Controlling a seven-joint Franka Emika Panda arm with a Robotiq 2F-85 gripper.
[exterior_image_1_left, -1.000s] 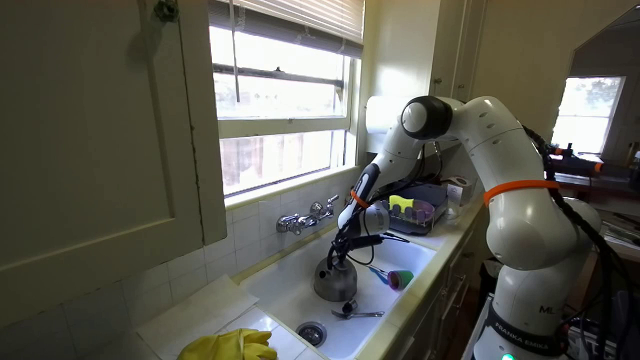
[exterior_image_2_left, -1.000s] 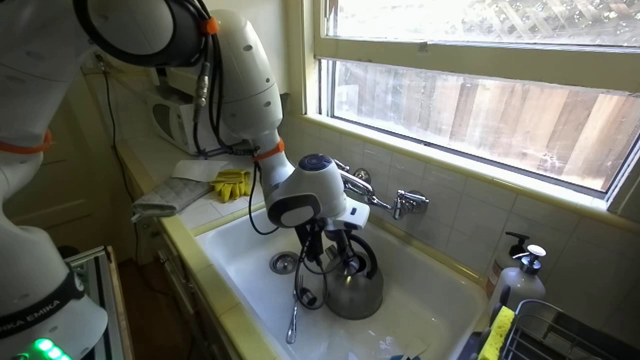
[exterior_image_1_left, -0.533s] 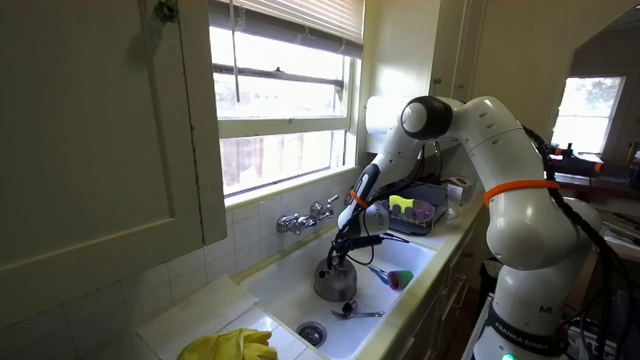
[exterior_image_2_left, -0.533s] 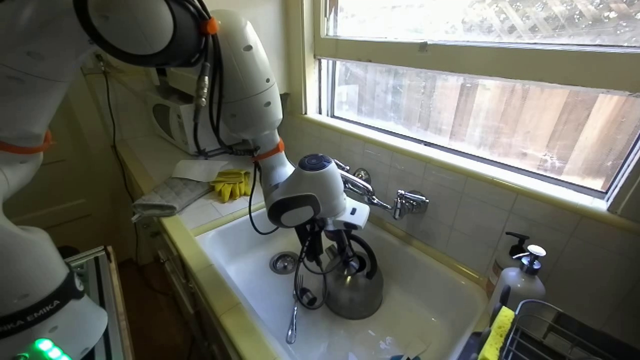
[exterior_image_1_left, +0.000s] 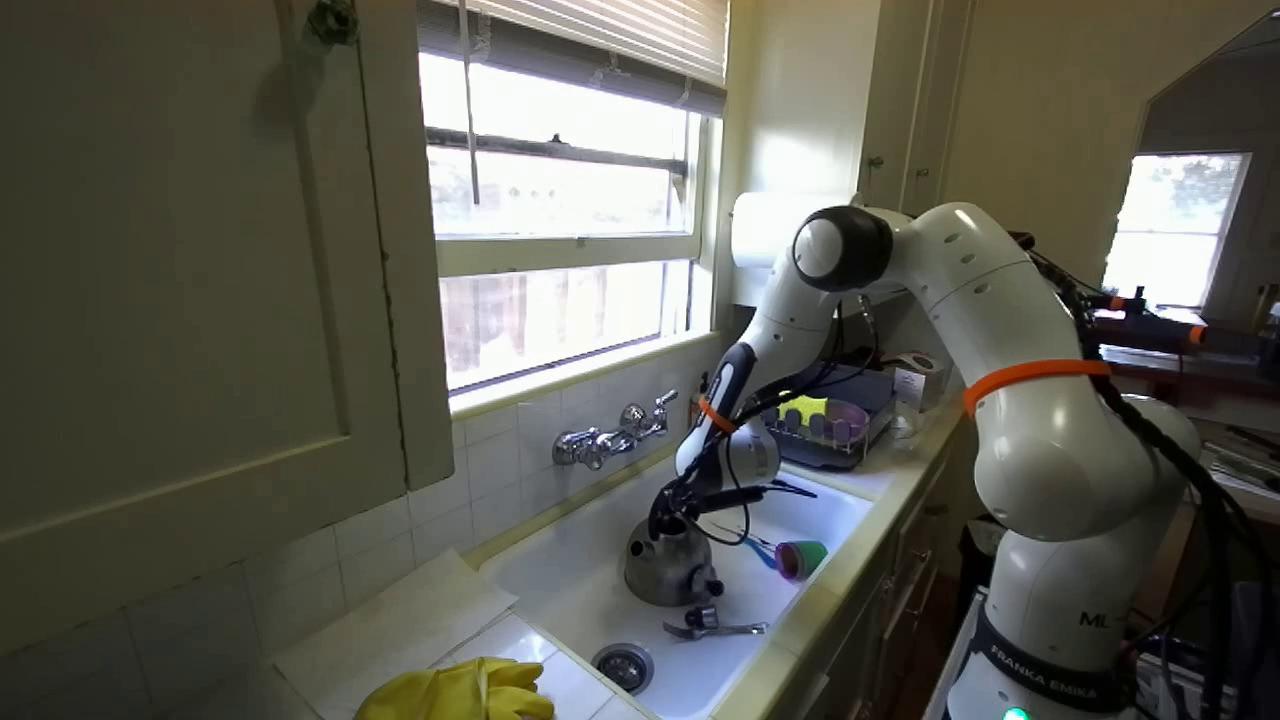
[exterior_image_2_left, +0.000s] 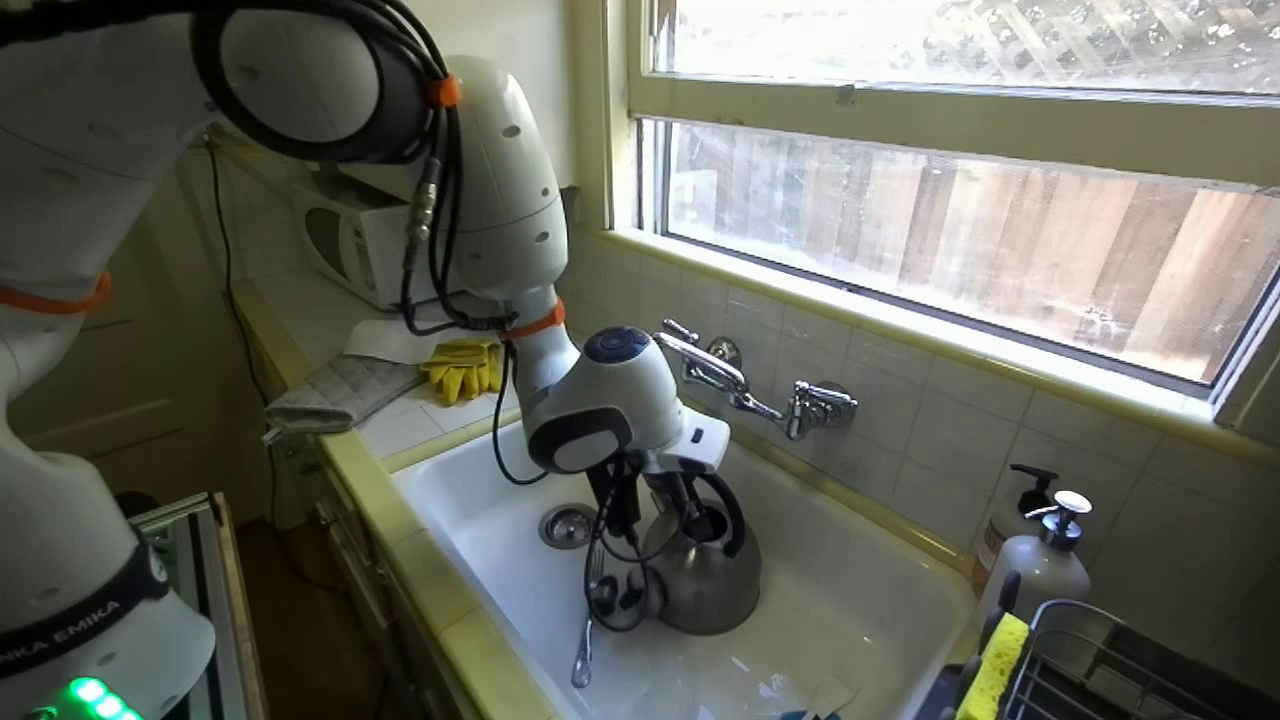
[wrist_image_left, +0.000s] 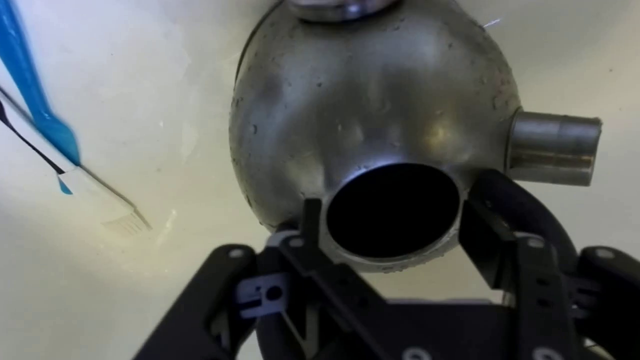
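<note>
Slightly lower than before, the claw (wrist_image_left: 392, 215) stands wide and empty over the uncovered kettle (wrist_image_left: 372, 107).

White arm (exterior_image_1_left: 1050, 470) (glossy), orange bands (exterior_image_1_left: 1035, 373), black cables (exterior_image_1_left: 1150, 438)

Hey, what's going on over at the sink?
A white robot arm hangs over a glossy white sink. Its black gripper stands open above the uncovered top of a round grey metal kettle, with nothing visibly held. What looks like the kettle's round metal lid is off, tilted at its side.
</note>
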